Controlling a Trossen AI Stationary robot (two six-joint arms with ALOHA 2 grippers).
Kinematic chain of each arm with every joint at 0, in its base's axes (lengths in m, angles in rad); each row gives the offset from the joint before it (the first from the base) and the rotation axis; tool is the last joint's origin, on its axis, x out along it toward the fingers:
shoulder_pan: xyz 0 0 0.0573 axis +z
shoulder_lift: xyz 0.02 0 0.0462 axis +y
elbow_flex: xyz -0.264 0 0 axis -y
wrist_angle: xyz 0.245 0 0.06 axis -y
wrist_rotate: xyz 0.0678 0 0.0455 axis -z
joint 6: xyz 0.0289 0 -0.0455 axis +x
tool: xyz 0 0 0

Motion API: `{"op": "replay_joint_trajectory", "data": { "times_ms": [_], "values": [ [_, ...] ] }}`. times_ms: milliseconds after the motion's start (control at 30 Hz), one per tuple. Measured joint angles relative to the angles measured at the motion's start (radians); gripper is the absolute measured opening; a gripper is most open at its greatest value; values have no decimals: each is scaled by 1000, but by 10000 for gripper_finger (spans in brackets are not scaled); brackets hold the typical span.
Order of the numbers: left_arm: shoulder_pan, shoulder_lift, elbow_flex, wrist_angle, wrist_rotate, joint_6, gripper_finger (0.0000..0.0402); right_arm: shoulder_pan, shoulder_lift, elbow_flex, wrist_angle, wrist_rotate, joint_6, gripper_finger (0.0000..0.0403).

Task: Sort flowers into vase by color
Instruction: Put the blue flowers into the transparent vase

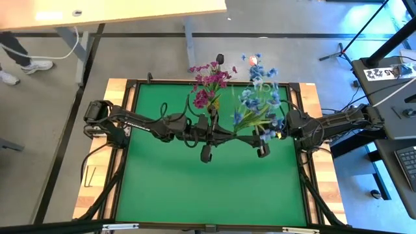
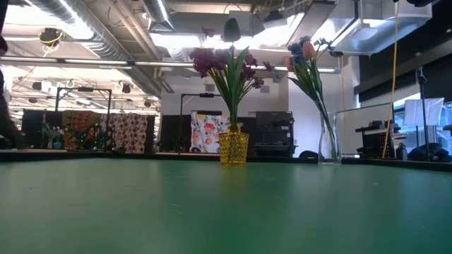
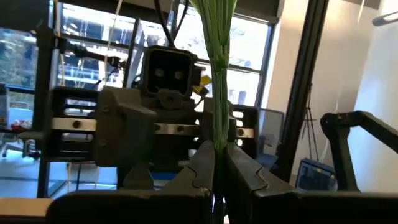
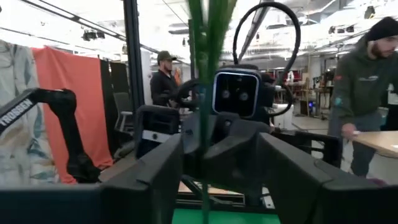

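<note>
2 vases (image 2: 234, 147): magenta sprays (image 2: 227, 65) in yellow, blue sprays (image 1: 260, 104) in clear.

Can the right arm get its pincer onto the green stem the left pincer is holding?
Probably yes: the right pincer stands open around the green stem, which the left pincer grips; nothing sits between.

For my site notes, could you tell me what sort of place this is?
Probably an open robotics lab or workshop: exposed ceiling ducts, a tripod on the bare floor, and a person at a workbench.
</note>
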Motion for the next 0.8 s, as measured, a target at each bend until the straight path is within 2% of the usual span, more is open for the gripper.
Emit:
{"op": "replay_joint_trajectory", "data": {
  "times_ms": [200,367,633,800],
  "values": [
    [9,0,0,5,-5,0,10,1,-13,0,-8,-16,24,229],
    [13,-1,0,-4,-7,0,10,1,-1,0,6,8,26,230],
    [13,-1,0,-57,-3,0,11,0,25,0,64,47,33,201],
    [13,-2,0,-81,-2,0,11,0,36,0,69,64,33,163]
  ]
}}
